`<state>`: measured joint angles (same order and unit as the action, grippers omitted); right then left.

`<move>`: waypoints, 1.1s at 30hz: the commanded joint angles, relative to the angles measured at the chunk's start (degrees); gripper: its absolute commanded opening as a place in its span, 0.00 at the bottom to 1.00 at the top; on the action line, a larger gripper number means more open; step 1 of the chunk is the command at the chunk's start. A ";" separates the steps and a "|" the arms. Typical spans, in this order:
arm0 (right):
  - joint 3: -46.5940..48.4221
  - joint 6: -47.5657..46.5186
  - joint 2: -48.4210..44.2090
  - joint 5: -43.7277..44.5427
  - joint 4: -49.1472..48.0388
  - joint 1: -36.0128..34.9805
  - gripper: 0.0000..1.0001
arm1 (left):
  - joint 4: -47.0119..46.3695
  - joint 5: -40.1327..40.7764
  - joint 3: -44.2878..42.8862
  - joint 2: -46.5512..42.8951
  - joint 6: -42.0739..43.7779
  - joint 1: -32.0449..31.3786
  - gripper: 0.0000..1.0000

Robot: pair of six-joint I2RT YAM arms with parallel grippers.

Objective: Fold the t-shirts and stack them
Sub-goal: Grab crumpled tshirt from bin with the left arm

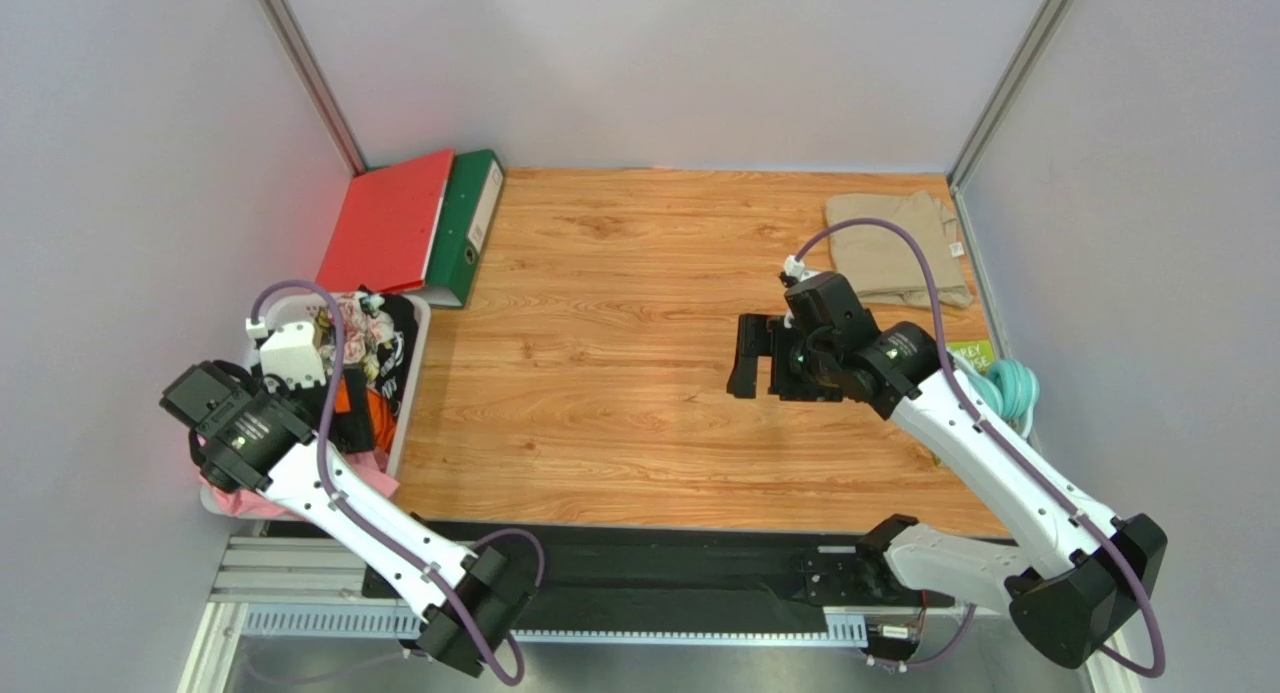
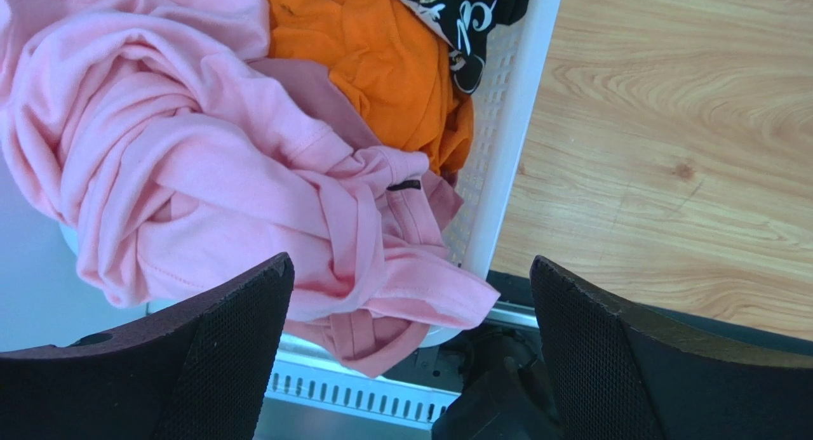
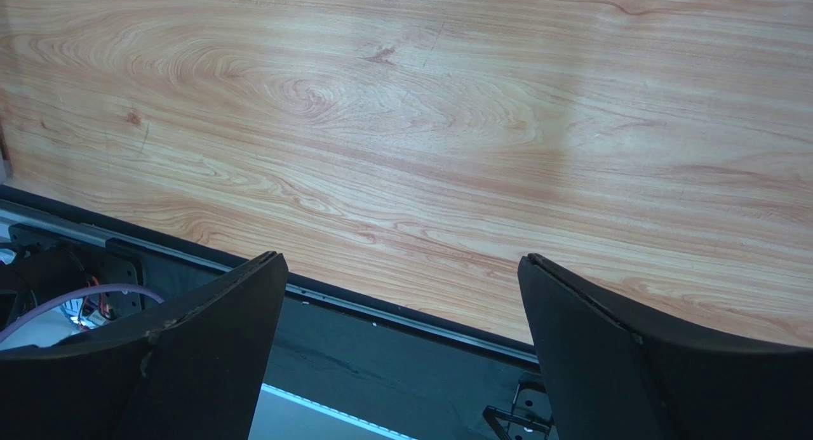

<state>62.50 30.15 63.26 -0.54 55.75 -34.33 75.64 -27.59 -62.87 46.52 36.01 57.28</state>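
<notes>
Overhead camera sees the whole desk (image 1: 631,348); both wrist cameras look down close (left shares the 9 o'clock basket (image 2: 496,145)).

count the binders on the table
2: a red binder in the far left corner and a green binder right beside it, on its right. None seems hidden.

Left arm (image 1: 323,491) outward, right arm (image 1: 992,446) inward, both jaws spread wide

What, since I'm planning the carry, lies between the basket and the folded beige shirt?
Only bare wooden table, seen in the top view. The right tool hangs open just beside that stretch, nearer the beige shirt than the basket.
</notes>
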 commanded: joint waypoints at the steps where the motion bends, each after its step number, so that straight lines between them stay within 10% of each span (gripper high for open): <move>1: -0.80 -0.18 -0.34 -0.87 -2.75 -0.13 1.00 | 0.13 1.93 1.78 -1.70 3.63 0.64 1.00; 15: -2.56 0.26 -2.27 -2.63 -3.71 -0.21 1.00 | -7.69 5.45 7.84 -0.38 3.36 2.22 0.97; 22: -2.38 1.05 -1.83 -4.12 -4.50 -0.22 1.00 | -11.03 6.85 10.84 1.20 3.81 2.14 0.60; 29: -2.38 1.23 -2.71 -4.82 -4.59 -0.21 1.00 | -12.79 6.32 11.45 1.55 3.45 2.14 0.56; 30: -2.30 1.40 -2.80 -4.91 -4.77 -0.21 1.00 | -12.88 6.32 11.72 1.73 3.63 2.14 0.52; 33: -2.38 1.40 -2.71 -5.00 -4.77 -0.21 1.00 | -12.88 6.59 11.90 2.08 3.81 2.14 0.00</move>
<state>59.83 30.83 62.00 -4.49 52.82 -34.33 64.36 -20.40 -51.27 48.40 39.03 58.98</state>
